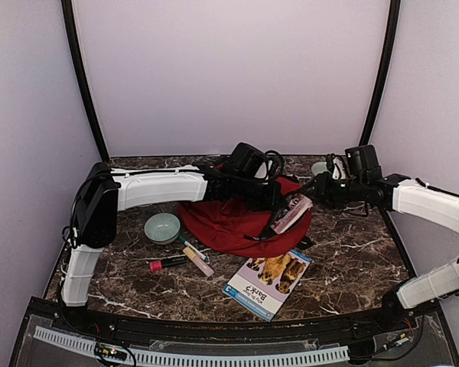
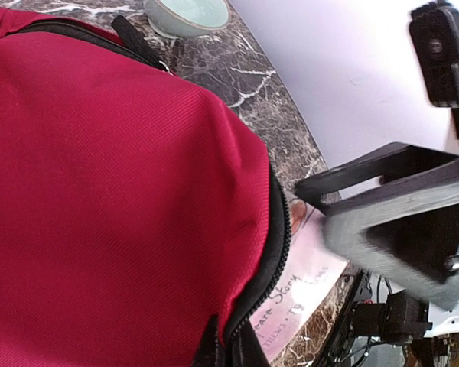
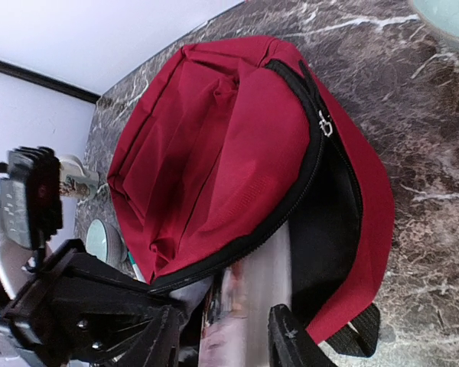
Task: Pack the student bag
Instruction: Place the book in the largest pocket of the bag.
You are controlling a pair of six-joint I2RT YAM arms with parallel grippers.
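The student bag (image 1: 228, 223), dark red with a black zipper, lies at the table's middle, its main opening (image 3: 329, 206) facing right. My left gripper (image 2: 228, 348) is shut on the upper zipper edge (image 2: 271, 252) and holds the flap up. A pink booklet (image 3: 249, 306) sticks halfway out of the opening (image 1: 292, 212). My right gripper (image 3: 226, 340) stands open around the booklet's outer end, one finger on each side; in the top view it (image 1: 310, 191) hangs just right of the bag. In the left wrist view the booklet (image 2: 302, 287) shows under the flap.
A book with dogs on its cover (image 1: 268, 281) lies in front of the bag. Markers (image 1: 168, 262) and a pale highlighter (image 1: 198, 261) lie at the front left, next to a teal bowl (image 1: 162, 227). A second bowl (image 1: 319, 168) stands behind the right gripper.
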